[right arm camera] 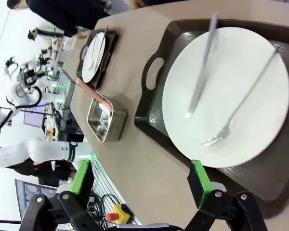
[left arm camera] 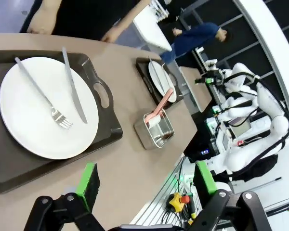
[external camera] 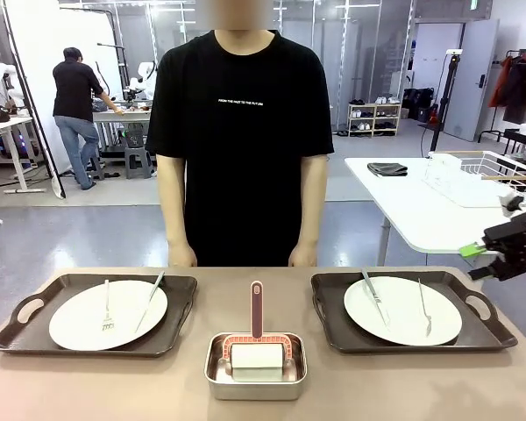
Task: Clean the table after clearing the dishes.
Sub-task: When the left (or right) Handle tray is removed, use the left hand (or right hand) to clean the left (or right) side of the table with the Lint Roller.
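Both trays are on the table (external camera: pixel 96 386), so clearing comes first and nothing has been wiped. The left tray (external camera: pixel 182 303) sits toward the table's left edge with its white plate (external camera: pixel 74 320), a fork (external camera: pixel 106 311) and a knife (external camera: pixel 149 303) lying loose across it. The right tray (external camera: pixel 329 307) mirrors it toward the right edge, its plate (external camera: pixel 401 314) carrying cutlery the same way.

The left gripper (left arm camera: pixel 147 182) looks down on the left tray from the table's left end, green pads spread wide, nothing between them. The right gripper (right arm camera: pixel 139 178) hangs off the right edge near its tray's handle, just as wide apart and just as empty.

Midway along the near edge stands the steel pan (external camera: pixel 254 390), a pink-handled roller (external camera: pixel 257 309) resting in it, handle pointing at the far edge. The person's hands (external camera: pixel 182 256) rest on that far edge, between the two trays.

Now the hazards. Each tray looks set to be gripped at one end, and a lift from one end would likely tip it; the plate could slide toward the low side. The fork and knife have nothing pinning them, so they would probably go first, off the plate and onto the table or floor. A pinch on the thin rim rather than through the handle cut-out could slip under the load. A sideways drag could catch the pan and nudge it off the near edge. A high swing toward the far edge risks the person's hands.
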Robot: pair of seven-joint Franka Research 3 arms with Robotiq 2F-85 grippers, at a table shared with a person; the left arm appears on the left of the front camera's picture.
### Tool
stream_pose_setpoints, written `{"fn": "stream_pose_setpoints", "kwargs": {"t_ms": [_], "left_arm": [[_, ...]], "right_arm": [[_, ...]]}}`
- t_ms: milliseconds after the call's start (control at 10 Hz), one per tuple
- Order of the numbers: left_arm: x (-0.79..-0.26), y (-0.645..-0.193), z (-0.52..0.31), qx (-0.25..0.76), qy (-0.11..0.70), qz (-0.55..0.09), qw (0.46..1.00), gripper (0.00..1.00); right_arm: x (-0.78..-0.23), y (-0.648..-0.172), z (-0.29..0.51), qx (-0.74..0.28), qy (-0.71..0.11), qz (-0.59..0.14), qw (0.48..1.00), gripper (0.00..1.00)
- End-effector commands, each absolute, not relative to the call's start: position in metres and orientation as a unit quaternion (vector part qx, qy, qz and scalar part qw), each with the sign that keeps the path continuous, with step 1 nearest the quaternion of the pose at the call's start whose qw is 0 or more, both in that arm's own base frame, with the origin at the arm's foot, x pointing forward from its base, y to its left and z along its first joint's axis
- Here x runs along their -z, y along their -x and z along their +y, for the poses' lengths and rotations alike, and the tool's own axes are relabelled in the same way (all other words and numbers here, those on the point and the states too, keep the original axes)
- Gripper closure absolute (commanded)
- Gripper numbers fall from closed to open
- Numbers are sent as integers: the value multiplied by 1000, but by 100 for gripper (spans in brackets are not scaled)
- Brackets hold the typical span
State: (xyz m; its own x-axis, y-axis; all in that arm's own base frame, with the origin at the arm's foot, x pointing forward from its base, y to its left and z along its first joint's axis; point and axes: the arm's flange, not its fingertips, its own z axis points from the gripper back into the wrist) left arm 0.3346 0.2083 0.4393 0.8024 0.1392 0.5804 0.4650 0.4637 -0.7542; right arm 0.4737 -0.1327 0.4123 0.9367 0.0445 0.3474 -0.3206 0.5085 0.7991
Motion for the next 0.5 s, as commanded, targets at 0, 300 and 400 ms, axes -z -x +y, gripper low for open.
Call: {"fn": "stream_pose_setpoints", "kwargs": {"t_ms": [0, 300, 400], "left_arm": [[-431, -325, 229, 98, 518, -313, 790, 0], [-424, -284, 272, 30, 513, -346, 785, 0], [-421, -275, 280, 22, 511, -347, 786, 0]], "right_arm": [[-409, -472, -165, -84, -506, -172, 841, 0], [-399, -447, -225, 2, -507, -200, 838, 0], [-396, -442, -236, 18, -507, -203, 838, 0]]}}
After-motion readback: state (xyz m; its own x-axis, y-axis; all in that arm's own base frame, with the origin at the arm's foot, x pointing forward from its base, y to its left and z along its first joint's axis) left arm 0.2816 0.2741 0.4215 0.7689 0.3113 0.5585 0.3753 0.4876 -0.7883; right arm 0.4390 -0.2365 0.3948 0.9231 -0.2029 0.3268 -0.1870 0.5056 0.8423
